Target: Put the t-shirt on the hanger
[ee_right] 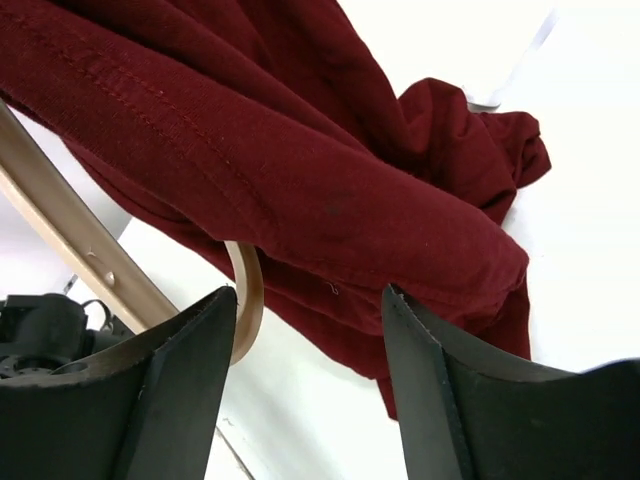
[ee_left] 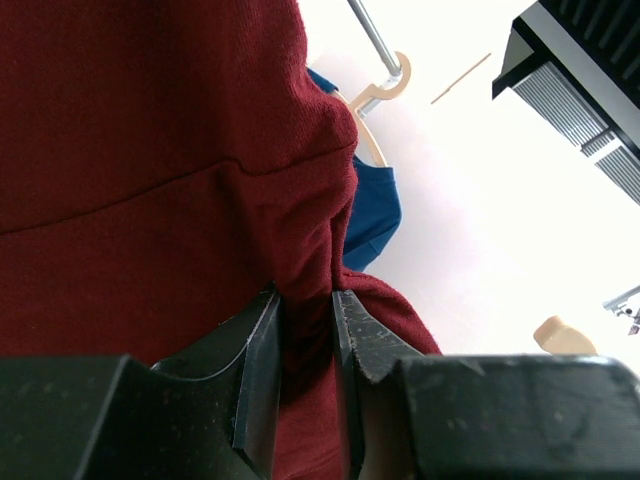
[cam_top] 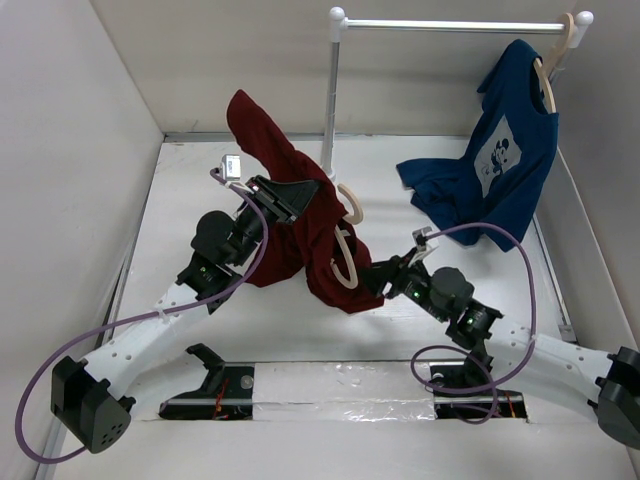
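The maroon t-shirt point(cam_top: 300, 235) hangs bunched in the air above the table's middle. My left gripper point(cam_top: 288, 196) is shut on a fold of it, and the left wrist view shows the cloth point(ee_left: 150, 150) pinched between the fingers of that gripper point(ee_left: 305, 300). The pale wooden hanger point(cam_top: 343, 262) sits partly inside the shirt, with its hook sticking out at the right. My right gripper point(cam_top: 372, 284) is open and empty just right of the shirt's lower edge. In the right wrist view this gripper point(ee_right: 310, 300) has its jaws wide apart under the t-shirt point(ee_right: 300, 150), beside the hanger point(ee_right: 60, 220).
A navy blue printed t-shirt point(cam_top: 500, 160) hangs on another wooden hanger from the white rack bar point(cam_top: 450, 25) at the back right, its hem resting on the table. The rack's upright pole point(cam_top: 331, 100) stands behind the maroon shirt. White walls close the left and back.
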{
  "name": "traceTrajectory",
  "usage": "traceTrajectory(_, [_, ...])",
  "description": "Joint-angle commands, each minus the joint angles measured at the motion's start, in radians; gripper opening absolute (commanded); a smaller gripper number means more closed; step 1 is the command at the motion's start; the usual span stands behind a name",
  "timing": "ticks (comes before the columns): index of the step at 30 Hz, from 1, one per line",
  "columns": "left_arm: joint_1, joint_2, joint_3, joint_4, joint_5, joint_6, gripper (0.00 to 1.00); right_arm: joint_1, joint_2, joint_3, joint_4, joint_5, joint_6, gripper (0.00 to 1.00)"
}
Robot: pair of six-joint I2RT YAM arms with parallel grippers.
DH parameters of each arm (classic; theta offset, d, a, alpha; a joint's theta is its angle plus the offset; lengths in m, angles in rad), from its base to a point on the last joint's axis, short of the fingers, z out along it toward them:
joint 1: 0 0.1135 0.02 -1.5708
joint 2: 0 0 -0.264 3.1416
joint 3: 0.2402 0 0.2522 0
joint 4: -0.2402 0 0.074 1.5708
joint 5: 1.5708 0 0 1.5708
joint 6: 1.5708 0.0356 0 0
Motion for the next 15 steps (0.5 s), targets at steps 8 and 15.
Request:
traceTrajectory(8, [0.005,-0.033,0.020,0.128,0.032,-0.048,0.00,-0.003,0.187,0.135,0.078,0.007,-0.037,0.46])
traceTrajectory(15, [0.016,0.000,0.007,0.293,0.017,-0.142,0.00,0.050,0.145,-0.007,0.210,0.059,0.091,0.00])
